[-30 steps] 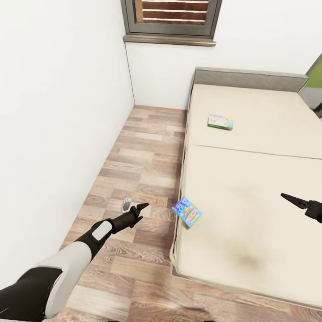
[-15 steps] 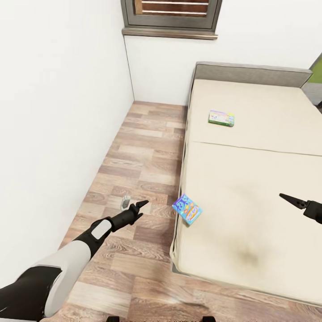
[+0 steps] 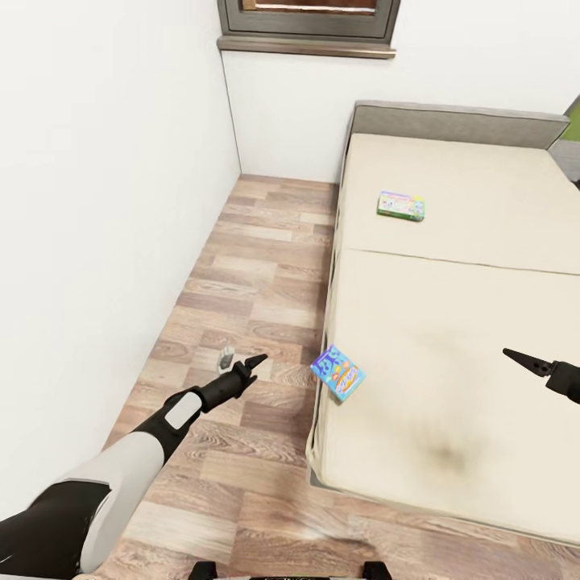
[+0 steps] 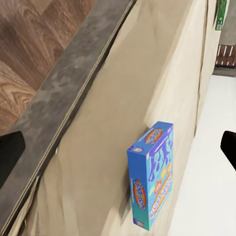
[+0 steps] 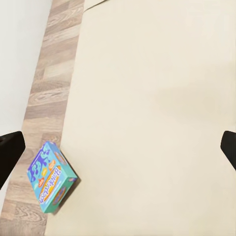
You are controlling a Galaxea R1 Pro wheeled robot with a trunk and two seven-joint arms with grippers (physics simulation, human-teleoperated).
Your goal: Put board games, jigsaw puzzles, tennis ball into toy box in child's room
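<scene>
Both arms reach forward with nothing held, the left gripper [image 3: 256, 362] over the floor and the right gripper [image 3: 524, 360] over the bed [image 3: 451, 338], each with fingers spread wide, probably ready to collect the 2 games. The blue board game [image 3: 337, 374], bright with cartoon print, lies at the mattress's near left edge, between the grippers; the greenish one [image 3: 400, 205] lies farther up the bed.

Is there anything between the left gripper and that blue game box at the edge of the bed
Nothing visible does. The left gripper hangs over bare wood floor, and the blue game box lies on the bed's near edge, with open space between them.
</scene>
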